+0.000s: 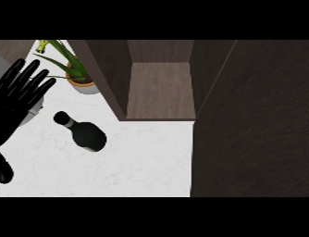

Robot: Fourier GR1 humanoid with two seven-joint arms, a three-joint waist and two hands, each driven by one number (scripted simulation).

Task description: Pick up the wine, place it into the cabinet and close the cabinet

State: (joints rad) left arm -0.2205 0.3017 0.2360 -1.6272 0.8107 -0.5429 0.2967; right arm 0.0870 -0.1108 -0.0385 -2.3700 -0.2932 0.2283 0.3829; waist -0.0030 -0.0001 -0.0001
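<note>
Head view: white marbled counter [137, 162] seen from steeply above. Dark wine bottle [83, 132] stands on the counter toward its left part, cap pointing up-left in the view, nothing touching it. Left hand [7, 104] at the view's left edge, black, fingers [31, 81] straight and spread, released, holding nothing; it shows left of the bottle and apart from it. Thumb hangs low near the lower left. Right hand not seen anywhere.

Cabinet [158, 90] sits at the counter's back, open, brown wooden inside, bare shelf floor showing, dark side walls. Its dark door [266, 125] fills the right part of the view, swung open and covering the counter's right side. Bottle is outside the cabinet, near its front left corner but not touching.

Potted plant [72, 65] with green spiky leaves in a light pot stands at the counter's back left, just beside the cabinet's left wall. Grey surface at far left edge, partly hidden by the hand, cannot tell what it is.
</note>
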